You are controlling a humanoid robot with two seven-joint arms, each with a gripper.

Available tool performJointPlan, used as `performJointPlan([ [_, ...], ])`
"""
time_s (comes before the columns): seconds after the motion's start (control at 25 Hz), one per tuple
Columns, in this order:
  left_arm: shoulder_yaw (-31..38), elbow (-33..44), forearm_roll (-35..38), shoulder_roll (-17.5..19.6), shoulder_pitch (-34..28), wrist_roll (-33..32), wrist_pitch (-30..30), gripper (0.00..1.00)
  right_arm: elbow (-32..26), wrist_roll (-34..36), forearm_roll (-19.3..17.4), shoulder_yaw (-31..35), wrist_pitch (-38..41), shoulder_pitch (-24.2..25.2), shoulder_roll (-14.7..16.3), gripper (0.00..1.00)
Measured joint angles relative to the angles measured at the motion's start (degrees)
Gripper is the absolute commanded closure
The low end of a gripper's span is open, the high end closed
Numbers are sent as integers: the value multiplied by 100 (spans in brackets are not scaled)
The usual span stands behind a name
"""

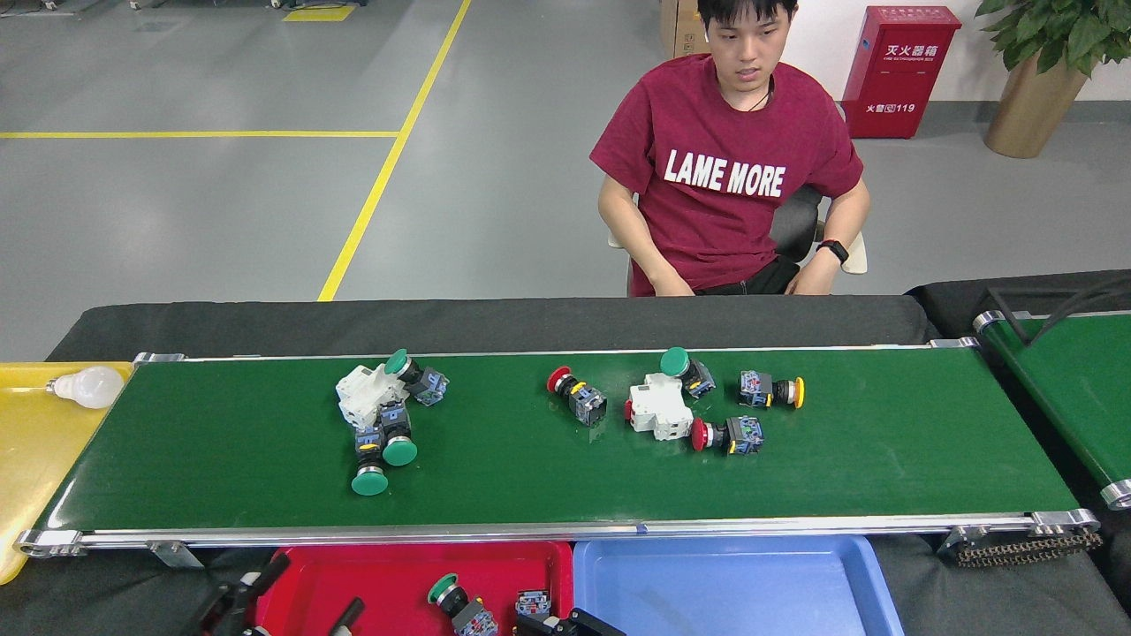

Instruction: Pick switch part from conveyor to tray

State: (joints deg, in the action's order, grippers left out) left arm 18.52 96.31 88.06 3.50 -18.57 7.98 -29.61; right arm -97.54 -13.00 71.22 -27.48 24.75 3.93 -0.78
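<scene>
Down at the bottom edge of the frame, found the left gripper [320,583] low over the left end of the red tray [415,555], fingers spread wide and holding nothing. Saw only a dark sliver of the right gripper [570,624] at the seam between the red tray and the blue tray [724,574]; could not tell how its fingers stood. Counted two switch parts lying in the red tray: a green-capped push button [455,601] and a small contact block [533,603] just beside it. Found the rest on the conveyor [530,499]: a tangle of green buttons around a white breaker [367,397] left of centre, a lone red-capped switch [574,397] mid-belt, and another cluster to its right around a second white breaker [661,408]. Judged the step in hand to be reaching out for a next part. Thought it best to pick the lone red-capped switch first, well apart from its neighbours, to close across its squarish body and not the rounded cap, and to lift straight up. Reckoned the tangled left group likely to drag neighbours along if grabbed carelessly.
</scene>
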Motion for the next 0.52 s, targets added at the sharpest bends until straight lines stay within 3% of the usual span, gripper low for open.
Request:
performJointPlan([
  [0.16, -11, -11, 38, -36, 138, -89, 238, 1, 39, -2, 3, 768, -911, -539, -118, 5],
  [0.36, -15, -425, 54, -41, 1047, -815, 285, 1, 342, -7, 83, 1358, -2380, -853, -92, 5],
  [0.52, -29, -821, 274, -41, 1570, -1103, 296, 1, 513, 497, 309, 1492, -3348, -739, 299, 5],
])
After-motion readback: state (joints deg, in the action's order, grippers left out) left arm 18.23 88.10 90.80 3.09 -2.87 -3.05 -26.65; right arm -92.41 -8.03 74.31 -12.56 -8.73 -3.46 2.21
